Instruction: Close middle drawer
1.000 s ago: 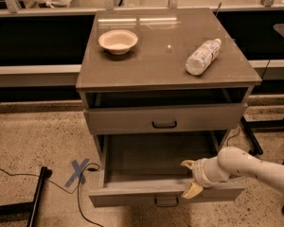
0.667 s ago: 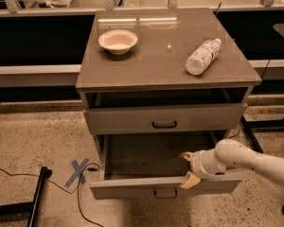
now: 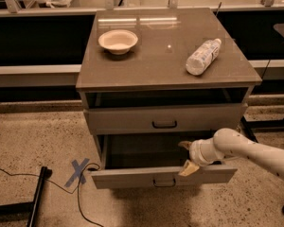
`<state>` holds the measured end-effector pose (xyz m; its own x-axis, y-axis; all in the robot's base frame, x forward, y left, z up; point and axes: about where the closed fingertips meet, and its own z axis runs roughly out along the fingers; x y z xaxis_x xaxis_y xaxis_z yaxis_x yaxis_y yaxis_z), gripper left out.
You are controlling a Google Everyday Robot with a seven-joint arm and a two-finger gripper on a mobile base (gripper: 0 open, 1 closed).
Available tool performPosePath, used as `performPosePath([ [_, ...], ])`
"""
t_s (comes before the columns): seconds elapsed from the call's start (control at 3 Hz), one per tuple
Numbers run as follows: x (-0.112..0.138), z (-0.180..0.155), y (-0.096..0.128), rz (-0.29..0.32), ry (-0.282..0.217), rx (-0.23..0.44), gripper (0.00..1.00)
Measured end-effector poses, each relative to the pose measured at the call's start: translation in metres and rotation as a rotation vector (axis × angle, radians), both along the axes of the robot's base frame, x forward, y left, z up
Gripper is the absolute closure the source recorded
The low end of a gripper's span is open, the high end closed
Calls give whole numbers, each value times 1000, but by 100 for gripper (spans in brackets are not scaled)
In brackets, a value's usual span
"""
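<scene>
Hand (image 3: 187,157), fingers spread wide, is sitting over top front edge of middle drawer (image 3: 128,178), which is sticking out w/ room behind hand; inside is looking dark, arm (image 3: 255,150) is getting cut off right

Warm, dim light from overhead, and pale glare streaks lie across the glossy grey-brown tabletop (image 3: 151,56) near its far edge. Deep shadow fills the open grey wooden middle drawer (image 3: 132,178) below the near edge, where the cream two-finger gripper (image 3: 187,157), fingers spread, catches light.
</scene>
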<state>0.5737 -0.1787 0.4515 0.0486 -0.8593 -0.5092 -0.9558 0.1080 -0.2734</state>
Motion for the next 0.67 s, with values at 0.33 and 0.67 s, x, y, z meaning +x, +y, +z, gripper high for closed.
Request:
performPosePath([
  [0.33, -3, 3, -2, -14, 1, 39, 28],
  [0.67, -34, 21, 3, 0, 8, 109, 29],
])
